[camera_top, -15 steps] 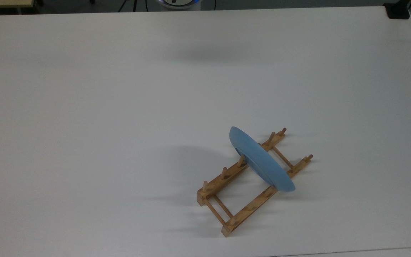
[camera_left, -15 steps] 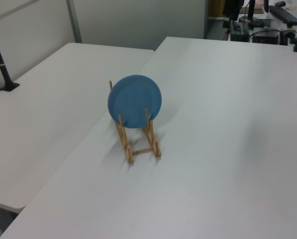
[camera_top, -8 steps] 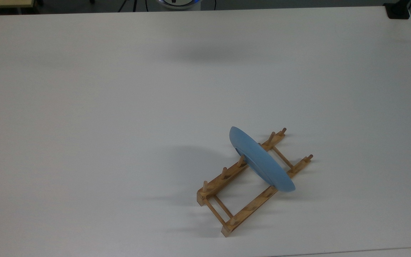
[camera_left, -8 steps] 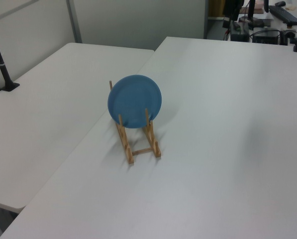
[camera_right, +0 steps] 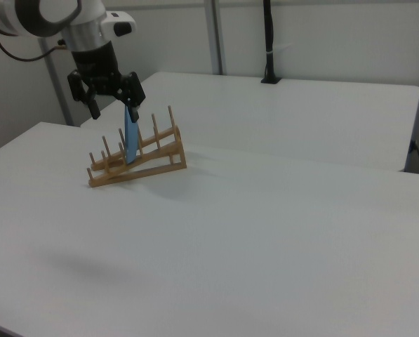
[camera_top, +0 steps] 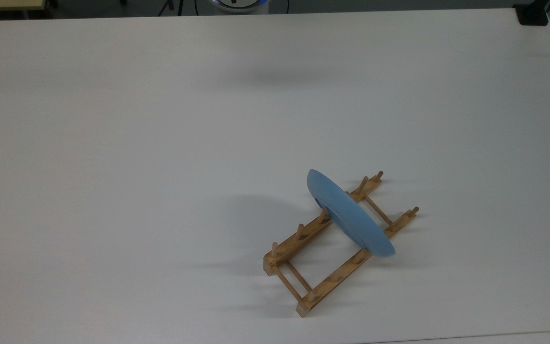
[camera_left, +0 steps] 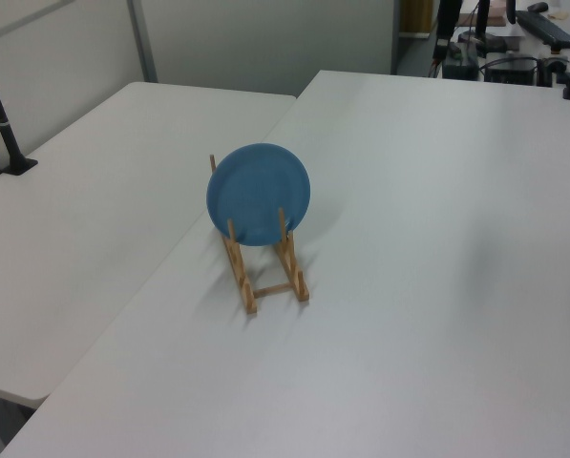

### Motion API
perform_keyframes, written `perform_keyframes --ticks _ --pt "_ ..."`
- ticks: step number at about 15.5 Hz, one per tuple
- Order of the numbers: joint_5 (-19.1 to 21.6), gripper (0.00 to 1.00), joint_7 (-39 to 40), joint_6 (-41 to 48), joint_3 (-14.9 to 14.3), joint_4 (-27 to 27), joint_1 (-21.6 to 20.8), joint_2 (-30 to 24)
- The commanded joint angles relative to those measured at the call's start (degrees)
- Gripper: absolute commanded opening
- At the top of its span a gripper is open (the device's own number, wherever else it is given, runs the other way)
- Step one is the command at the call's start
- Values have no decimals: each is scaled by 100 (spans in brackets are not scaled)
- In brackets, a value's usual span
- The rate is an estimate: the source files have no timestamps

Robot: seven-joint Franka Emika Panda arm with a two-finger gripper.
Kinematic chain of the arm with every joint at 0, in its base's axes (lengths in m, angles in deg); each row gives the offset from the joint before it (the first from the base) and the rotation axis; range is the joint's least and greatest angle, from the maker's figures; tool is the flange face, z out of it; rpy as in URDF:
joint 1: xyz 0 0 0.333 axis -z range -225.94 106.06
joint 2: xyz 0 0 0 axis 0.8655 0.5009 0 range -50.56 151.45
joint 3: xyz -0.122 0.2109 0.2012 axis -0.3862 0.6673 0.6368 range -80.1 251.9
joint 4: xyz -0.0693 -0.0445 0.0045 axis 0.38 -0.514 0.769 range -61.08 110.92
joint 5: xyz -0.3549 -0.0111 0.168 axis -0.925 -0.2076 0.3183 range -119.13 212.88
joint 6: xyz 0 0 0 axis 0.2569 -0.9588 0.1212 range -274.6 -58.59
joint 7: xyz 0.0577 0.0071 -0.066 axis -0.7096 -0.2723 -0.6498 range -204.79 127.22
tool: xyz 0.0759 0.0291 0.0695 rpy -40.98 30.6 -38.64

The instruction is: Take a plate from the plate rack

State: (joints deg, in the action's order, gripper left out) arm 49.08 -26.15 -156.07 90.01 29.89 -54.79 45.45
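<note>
The light-blue plate (camera_top: 349,215) stands on edge between the pegs of the small wooden plate rack (camera_top: 299,241), near the front right of the white table (camera_top: 160,143) in the top view. In the left view the plate (camera_left: 258,194) faces the camera, with the rack (camera_left: 273,288) under it. In the right view the plate (camera_right: 130,137) is seen edge-on in the rack (camera_right: 142,168). My gripper (camera_right: 114,105) hangs open with nothing in it. In that picture it overlaps the plate's top edge. How far it is from the plate I cannot tell.
A second white table (camera_left: 94,191) adjoins on the left view's left, with a black pole (camera_left: 3,124) clamped at its edge. A black clamp (camera_top: 533,14) sits at the top view's far right corner. A faint shadow (camera_top: 265,74) lies on the far part of the table.
Plate and rack have not moved. A dark part at the top edge of the left view has shifted slightly.
</note>
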Motion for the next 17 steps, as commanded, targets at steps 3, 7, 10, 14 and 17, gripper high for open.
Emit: perform_keyframes --ticks 3,7,10,14,17 --pt "-325 100 -207 -817 64 -322 -224 543" --pt "-1433 100 -1613 -1925 73 -339 -857 1026" --pt "-1452 100 -1773 -2681 81 -339 -1129 1351" --pt "-1653 100 -2606 -3245 73 -725 -1481 1844" --pt "-2196 97 -3659 -3937 73 -823 -1666 2221"
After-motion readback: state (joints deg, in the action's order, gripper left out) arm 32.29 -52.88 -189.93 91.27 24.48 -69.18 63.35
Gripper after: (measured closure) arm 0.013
